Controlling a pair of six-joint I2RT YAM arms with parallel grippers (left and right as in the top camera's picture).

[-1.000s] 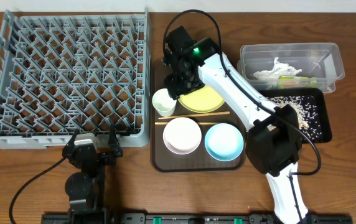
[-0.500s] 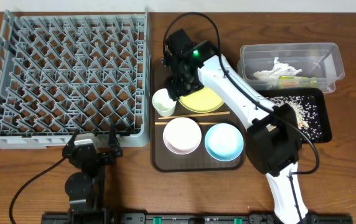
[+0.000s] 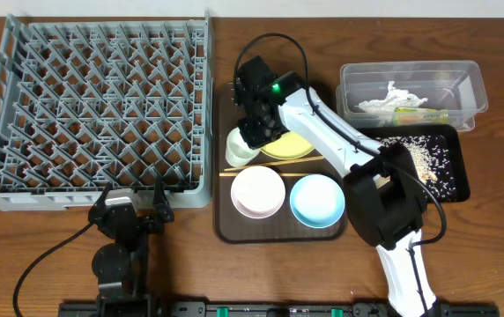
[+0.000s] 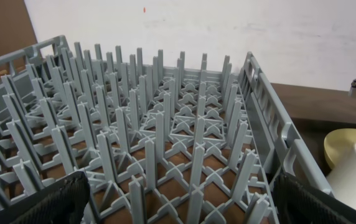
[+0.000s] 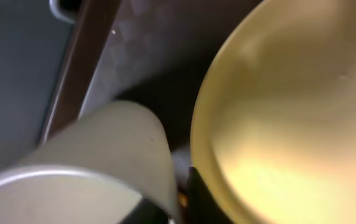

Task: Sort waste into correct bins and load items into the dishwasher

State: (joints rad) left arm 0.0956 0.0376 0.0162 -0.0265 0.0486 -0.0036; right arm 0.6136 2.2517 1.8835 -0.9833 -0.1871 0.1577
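My right gripper [image 3: 252, 136] is shut on the wall of the small white cup [image 3: 240, 147], which leans at the left edge of the brown tray. In the right wrist view the cup [image 5: 103, 143] fills the lower left, a dark fingertip [image 5: 196, 199] presses its outside, and the yellow-green plate [image 5: 290, 124] lies to the right. The plate [image 3: 292, 143], chopsticks [image 3: 226, 173], white bowl [image 3: 257, 192] and light-blue bowl [image 3: 317, 200] rest on that tray. My left gripper [image 3: 135, 195] stands open before the grey dish rack [image 3: 102, 106], nothing between its fingers.
The brown serving tray [image 3: 226, 224] sits right of the rack [image 4: 165, 124]. At the far right, a clear tub [image 3: 349, 70] holds tissue [image 3: 384, 99] and a green wrapper [image 3: 419, 113]. A black tray [image 3: 459, 176] below it holds rice [image 3: 415, 150].
My right gripper has dropped toward the cup and shut on its wall. The cup has tipped and shifted slightly right. The left arm has not moved.
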